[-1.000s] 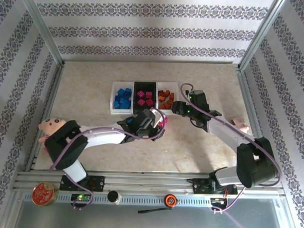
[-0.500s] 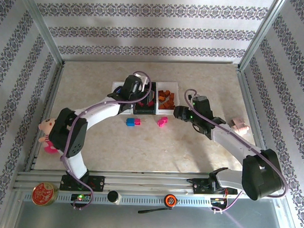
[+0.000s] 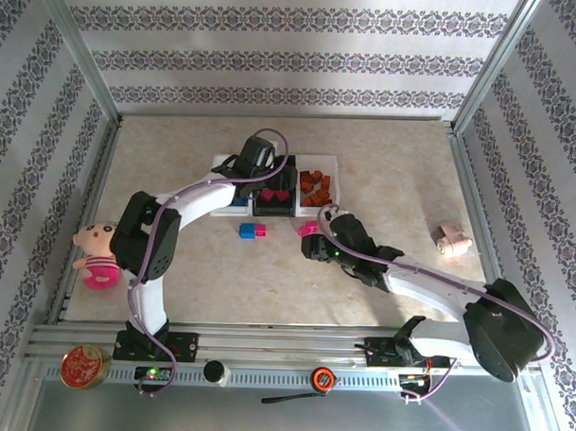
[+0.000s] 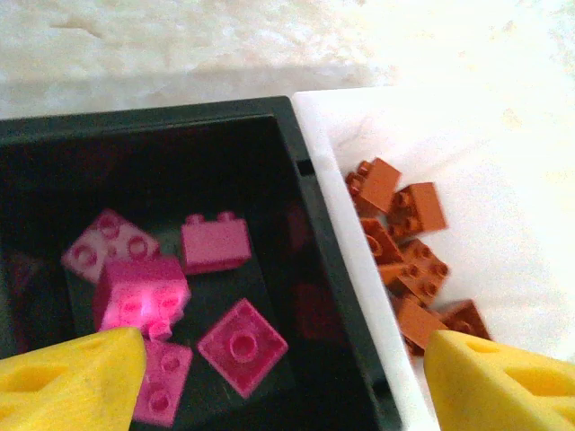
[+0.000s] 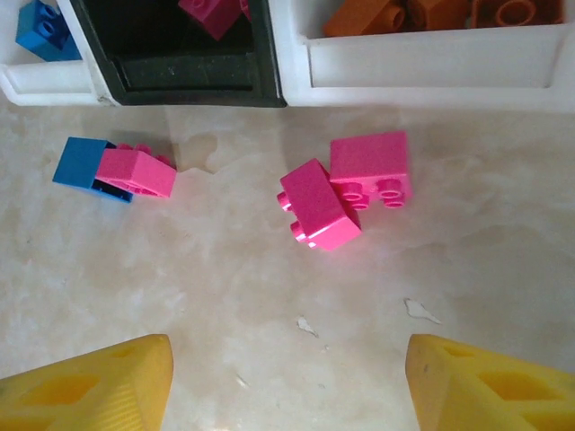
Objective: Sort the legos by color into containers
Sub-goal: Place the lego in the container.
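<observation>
The black tray [image 4: 180, 117] sits under my left gripper [image 4: 280, 364], jaws wide and empty. My right gripper [image 5: 287, 382] is spread too, holding nothing. The pink brick pair [image 5: 346, 184] lies touching at its twelve o'clock, so I'd straddle the nearer brick squarely before closing.

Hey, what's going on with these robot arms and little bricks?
Color sorting is under way. The left gripper hangs open over the black tray, which holds pink bricks; orange-brown bricks lie in the white tray beside it. The right gripper is open above two loose pink bricks on the table. A blue brick and another pink brick lie unsorted nearby.
</observation>
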Controlling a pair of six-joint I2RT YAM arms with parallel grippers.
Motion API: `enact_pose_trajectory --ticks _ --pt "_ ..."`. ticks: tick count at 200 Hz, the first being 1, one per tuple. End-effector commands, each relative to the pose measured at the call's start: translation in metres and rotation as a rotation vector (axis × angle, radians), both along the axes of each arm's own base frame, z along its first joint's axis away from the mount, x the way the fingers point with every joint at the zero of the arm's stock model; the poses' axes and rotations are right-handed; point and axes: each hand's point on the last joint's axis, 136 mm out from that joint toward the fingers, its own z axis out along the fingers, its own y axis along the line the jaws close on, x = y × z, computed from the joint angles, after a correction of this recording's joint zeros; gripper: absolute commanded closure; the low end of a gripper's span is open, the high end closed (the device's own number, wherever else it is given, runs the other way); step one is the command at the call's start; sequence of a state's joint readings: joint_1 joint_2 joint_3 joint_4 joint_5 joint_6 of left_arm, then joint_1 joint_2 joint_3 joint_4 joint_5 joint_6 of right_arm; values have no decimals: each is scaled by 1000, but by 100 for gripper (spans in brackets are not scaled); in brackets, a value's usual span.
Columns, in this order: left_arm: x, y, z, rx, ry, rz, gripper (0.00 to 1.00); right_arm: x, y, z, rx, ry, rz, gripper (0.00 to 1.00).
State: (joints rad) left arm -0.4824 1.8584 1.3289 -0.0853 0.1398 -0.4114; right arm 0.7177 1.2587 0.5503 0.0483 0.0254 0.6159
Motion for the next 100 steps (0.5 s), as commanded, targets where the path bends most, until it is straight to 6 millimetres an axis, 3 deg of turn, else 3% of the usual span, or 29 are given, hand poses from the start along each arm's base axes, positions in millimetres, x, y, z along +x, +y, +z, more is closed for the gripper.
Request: enact_pose_trajectory --ticks 1,14,40,100 --pt "-15 6 59 -142 -106 23 11 19 9 2 23 -54 -88 30" --pt "-30 14 71 -176 -134 39 6 25 14 -3 23 -42 -99 30" --pt "-64 42 77 -203 -179 102 0 38 20 -17 -10 -21 -124 29" --pt "-134 86 61 -249 -206 166 0 61 33 -42 -35 21 -126 34"
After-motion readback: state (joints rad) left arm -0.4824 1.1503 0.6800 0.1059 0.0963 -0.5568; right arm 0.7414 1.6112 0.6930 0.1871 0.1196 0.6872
